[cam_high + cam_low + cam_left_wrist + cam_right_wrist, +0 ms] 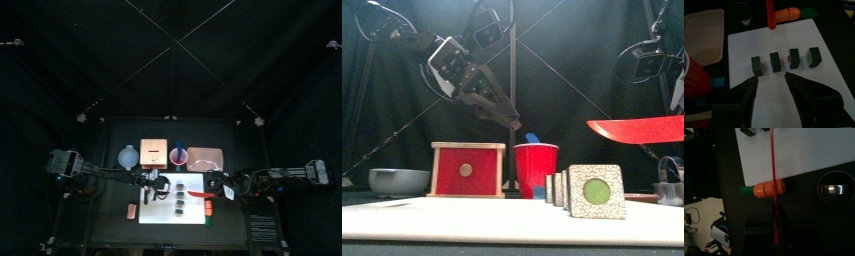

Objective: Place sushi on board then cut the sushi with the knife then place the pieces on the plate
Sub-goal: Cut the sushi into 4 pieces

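Top view showed the board (757, 45) at the table's front middle. Behind it stood the tray (205, 158), box (466, 170), cup (536, 168) and bowl (398, 181) in a row. A blue knife (532, 138) stuck up from the cup. Four sushi pieces (794, 57) stood upright on the board in a line, each apart from the next.

The left gripper (771, 77) hung just beside that line, jaws apart and holding nothing. The right gripper (774, 213) was clamped on the red knife (639, 130), which was raised clear of the board to the right of the pieces.

A carrot (767, 189) lay just beside the board's right edge, with the cutter (834, 189) near it on the table.
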Controlling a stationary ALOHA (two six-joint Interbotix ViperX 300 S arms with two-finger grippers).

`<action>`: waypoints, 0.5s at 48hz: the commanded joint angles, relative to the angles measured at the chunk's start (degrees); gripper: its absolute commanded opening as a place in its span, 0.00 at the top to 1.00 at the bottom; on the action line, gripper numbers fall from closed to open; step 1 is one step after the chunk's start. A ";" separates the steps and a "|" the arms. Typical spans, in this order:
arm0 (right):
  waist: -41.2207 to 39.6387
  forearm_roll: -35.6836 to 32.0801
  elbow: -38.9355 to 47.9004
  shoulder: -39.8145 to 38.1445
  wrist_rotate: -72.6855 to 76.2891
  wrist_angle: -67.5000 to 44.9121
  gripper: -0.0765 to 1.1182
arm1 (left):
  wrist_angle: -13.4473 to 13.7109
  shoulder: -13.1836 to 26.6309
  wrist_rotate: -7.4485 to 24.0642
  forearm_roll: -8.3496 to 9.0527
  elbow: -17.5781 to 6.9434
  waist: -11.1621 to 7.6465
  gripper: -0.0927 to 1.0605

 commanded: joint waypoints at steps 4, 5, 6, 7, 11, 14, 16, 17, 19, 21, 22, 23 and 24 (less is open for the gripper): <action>-3.52 -1.49 -0.44 -0.18 -0.09 4.39 0.71 | -0.53 -0.79 -0.09 -0.18 -0.53 0.88 0.20; -3.96 -1.67 -0.44 -0.18 -0.09 4.92 0.71 | -0.53 -0.79 -0.09 -0.18 -0.53 0.88 0.20; -4.31 -1.76 -0.44 -0.18 -0.09 5.36 0.71 | -0.53 -0.70 -0.09 -0.18 -0.53 0.97 0.20; -4.57 -1.85 -0.35 -0.18 -0.09 5.71 0.71 | -0.53 -0.62 -0.09 -0.18 -0.53 1.05 0.20; -5.45 -1.85 0.00 -0.18 -0.09 7.12 0.71 | -0.53 -0.53 -0.09 -0.18 -0.35 1.05 0.20; -5.89 -2.20 0.44 -0.09 -0.09 8.44 0.71 | -0.53 -0.44 -0.09 -0.18 -0.26 1.05 0.20; -6.15 -2.29 0.70 -0.09 0.00 8.96 0.71 | -0.53 -0.44 -0.09 -0.18 -0.18 1.14 0.20; -6.42 -2.29 0.88 -0.09 0.09 9.14 0.71 | -0.53 -0.44 -0.09 -0.18 -0.09 1.23 0.20; -7.03 -2.20 1.05 -0.09 0.09 9.32 0.71 | -0.53 -0.44 -0.09 -0.26 0.00 1.23 0.20; -7.38 -2.20 1.14 -0.09 0.09 9.23 0.71 | -0.53 -0.44 -0.09 -0.44 0.09 1.41 0.20; -7.56 -2.29 1.23 -0.09 0.35 9.23 0.71 | -0.53 -0.44 -0.09 -0.44 0.18 1.49 0.20; -7.65 -2.46 1.23 -0.09 0.88 9.23 0.71 | -0.53 -0.44 -0.09 -0.53 0.26 1.58 0.20; -7.73 -2.81 1.23 0.00 1.58 9.32 0.71 | -0.53 -0.44 -0.09 -0.62 0.26 1.58 0.20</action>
